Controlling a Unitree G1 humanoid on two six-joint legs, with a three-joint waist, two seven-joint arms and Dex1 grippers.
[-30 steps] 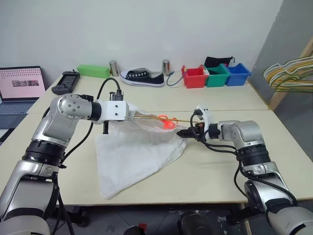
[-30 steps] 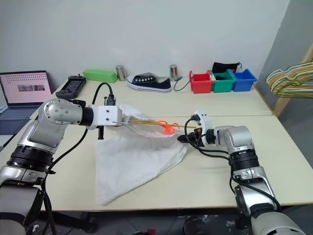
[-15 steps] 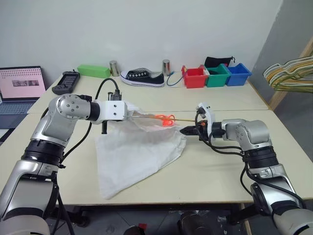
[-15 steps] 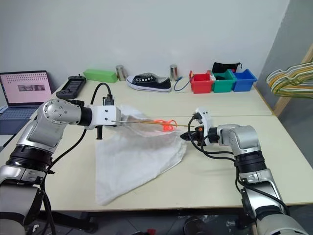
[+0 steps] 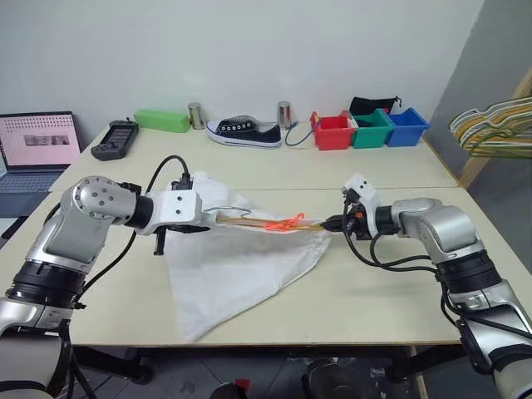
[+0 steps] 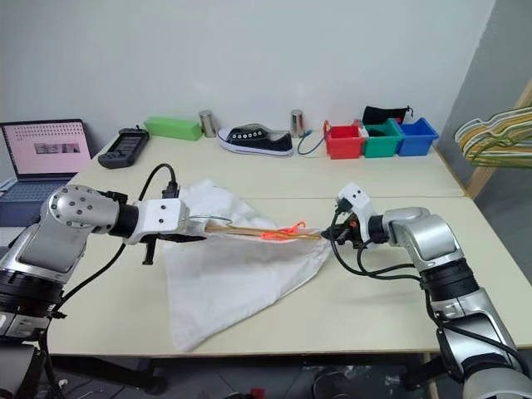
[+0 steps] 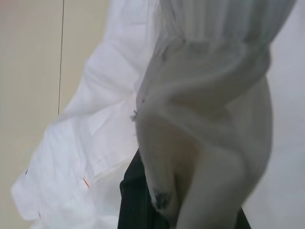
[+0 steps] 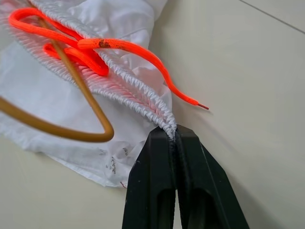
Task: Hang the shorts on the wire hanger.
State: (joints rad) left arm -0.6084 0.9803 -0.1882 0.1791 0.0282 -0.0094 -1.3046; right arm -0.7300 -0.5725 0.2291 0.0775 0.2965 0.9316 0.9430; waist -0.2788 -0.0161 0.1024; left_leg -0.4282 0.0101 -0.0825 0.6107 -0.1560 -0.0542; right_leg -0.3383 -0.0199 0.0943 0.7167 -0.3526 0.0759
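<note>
The white shorts (image 5: 241, 266) lie on the table (image 5: 374, 283), their gathered waistband lifted and stretched between my two grippers. The thin gold wire hanger (image 5: 258, 222) runs along that waistband, and one of its rounded ends (image 8: 71, 129) pokes out of the fabric. The orange drawstring (image 8: 95, 47) lies looped over the waistband near the right end. My right gripper (image 5: 330, 224) is shut on the waistband's right corner. My left gripper (image 5: 206, 220) is shut at the left end with bunched white fabric (image 7: 205, 119) over its fingers; whether it also pinches the wire is hidden.
Along the back edge stand a laptop (image 5: 37, 145), a black controller (image 5: 114, 139), a green box (image 5: 160, 120), two metal cans (image 5: 195, 115), a black shoe (image 5: 243, 131) and red, green and blue bins (image 5: 332, 131). A dense bunch of hangers (image 5: 495, 129) hangs at the far right.
My right gripper has shut on the waistband corner and drawn right. My left gripper has pulled back, left and lower, so the waistband and hanger now stretch lower and wider.
</note>
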